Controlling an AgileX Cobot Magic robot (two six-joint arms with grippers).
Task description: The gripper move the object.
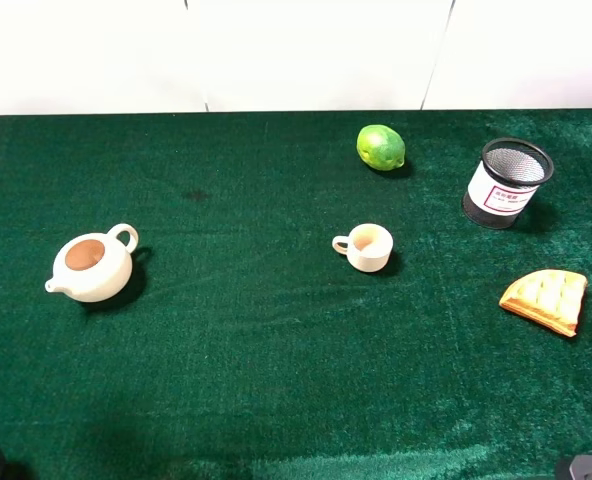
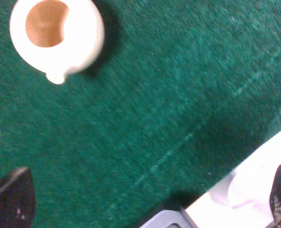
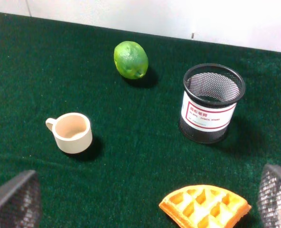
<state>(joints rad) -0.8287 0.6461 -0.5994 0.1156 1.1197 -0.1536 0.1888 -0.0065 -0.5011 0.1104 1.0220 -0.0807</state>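
The small cream cup (image 1: 366,246) with a loop handle stands upright and empty near the middle of the green table; it also shows in the right wrist view (image 3: 72,132). My right gripper (image 3: 145,203) is open and empty, with its fingertips (image 3: 14,202) wide apart, well back from the cup. My left gripper (image 2: 145,199) is open and empty, near the table's front edge and short of the cream teapot (image 2: 57,35). In the exterior high view only slivers of the arms show at the bottom corners.
The teapot (image 1: 91,265) sits at the left. A green lime (image 1: 380,147) lies behind the cup. A black mesh pen holder (image 1: 506,182) stands at the back right. An orange waffle piece (image 1: 546,298) lies at the right, close to my right gripper (image 3: 204,206).
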